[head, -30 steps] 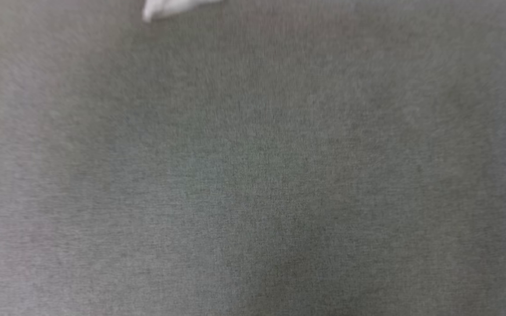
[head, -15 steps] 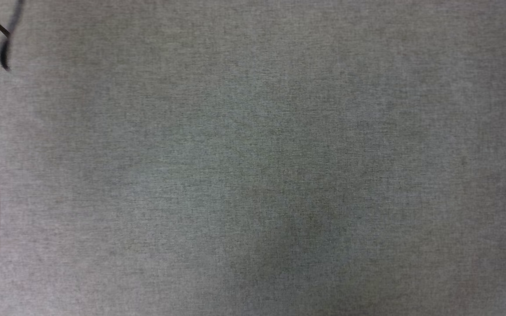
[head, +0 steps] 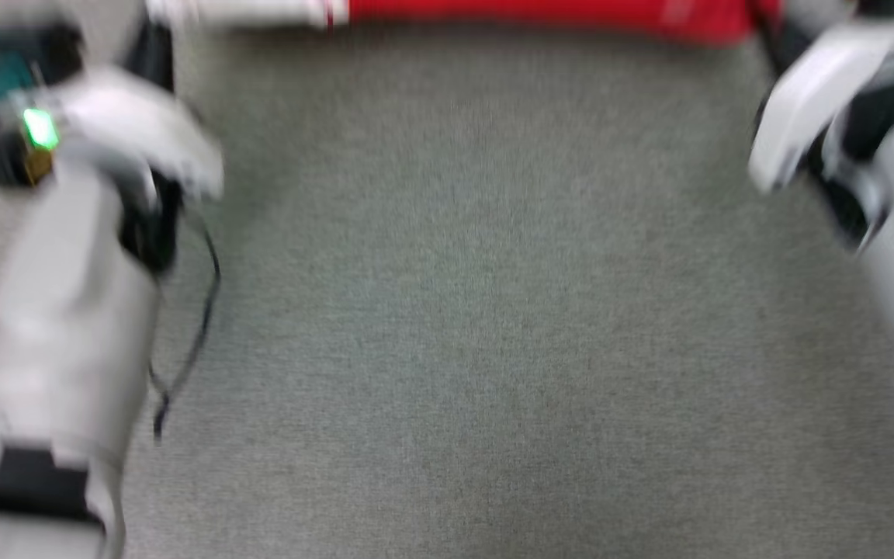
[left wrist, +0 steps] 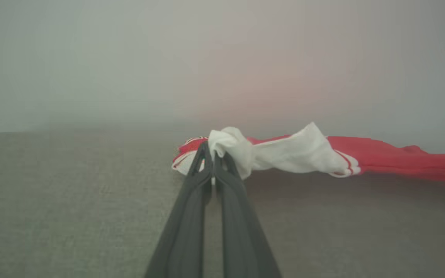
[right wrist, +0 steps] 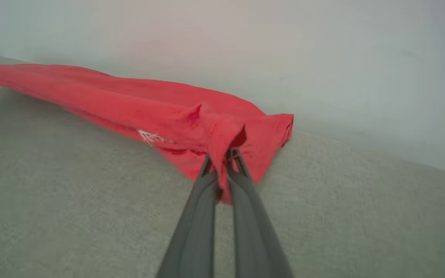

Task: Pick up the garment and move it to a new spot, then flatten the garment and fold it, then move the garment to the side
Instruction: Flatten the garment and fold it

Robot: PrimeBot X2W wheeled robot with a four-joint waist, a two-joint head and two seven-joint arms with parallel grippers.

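Now the head camera has swung, bringing the garment (head: 540, 11) into sight, stretched over the worktop (head: 478, 310). Left fingers (left wrist: 206, 166) pinch its white sleeve (left wrist: 296, 154), right fingers (right wrist: 211, 181) its red hem (right wrist: 276, 131); the relocation looks underway.

A grey woven surface (head: 478, 310) spreads across the head view's middle. A plain pale wall (left wrist: 91, 58) takes the wrist views' upper half.
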